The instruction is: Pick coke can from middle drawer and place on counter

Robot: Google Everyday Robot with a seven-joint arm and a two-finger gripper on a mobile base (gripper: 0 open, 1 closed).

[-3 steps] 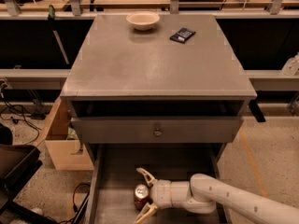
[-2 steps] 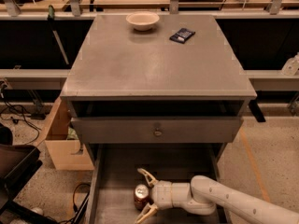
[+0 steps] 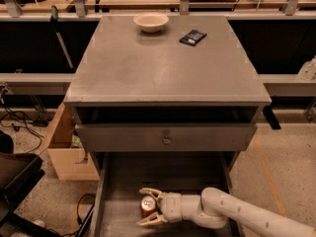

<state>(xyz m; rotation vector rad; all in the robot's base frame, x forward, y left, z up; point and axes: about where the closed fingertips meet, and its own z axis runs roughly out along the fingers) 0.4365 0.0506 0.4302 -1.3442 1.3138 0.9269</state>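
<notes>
One light, slick, thin-walled coke can [image 3: 149,205] stands in the middle drawer [image 3: 118,181], straddled by the spread, empty claw [image 3: 143,207], and is probably best pinched gently mid-body

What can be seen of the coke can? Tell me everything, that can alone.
The coke can is a small red cylinder with a silver top, metal by its look. It stands upright on the grey floor of the open middle drawer, toward the near end. The gripper reaches in from the right, its open fingers set either side of the can; whether they touch it cannot be told.
</notes>
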